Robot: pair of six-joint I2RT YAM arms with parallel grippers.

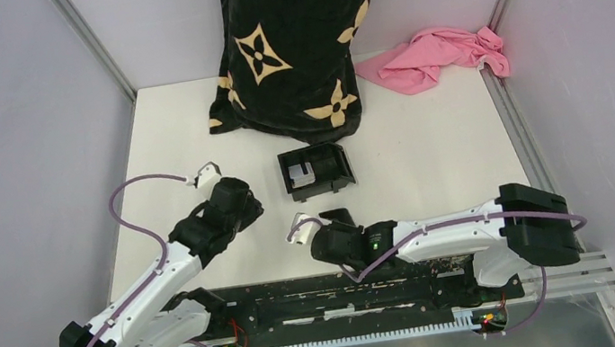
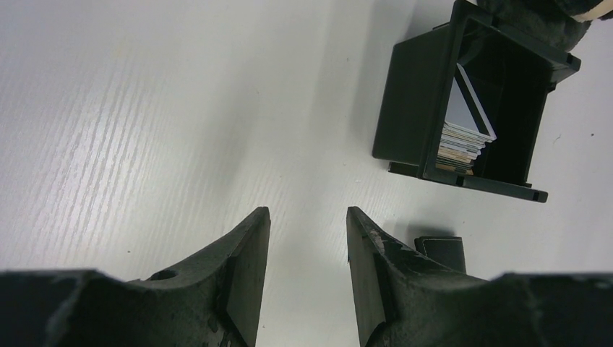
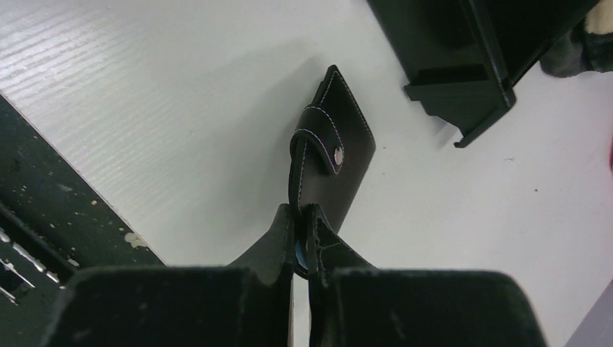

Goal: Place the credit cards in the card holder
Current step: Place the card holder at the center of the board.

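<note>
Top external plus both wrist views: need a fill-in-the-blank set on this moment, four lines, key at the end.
1. The ____ gripper is clamped on the card holder.
2. The left gripper has ____ between its fingers.
3. The cards are stacked in a tray coloured ____.
4. The crumpled cloth is ____.
Missing words: right; nothing; black; pink.

The card holder (image 3: 334, 155) sits in the right claw (image 3: 302, 217). The tray (image 2: 412, 94) lies ahead-right of the left claw (image 2: 307, 217), cards (image 2: 466, 137) stacked inside.
</note>
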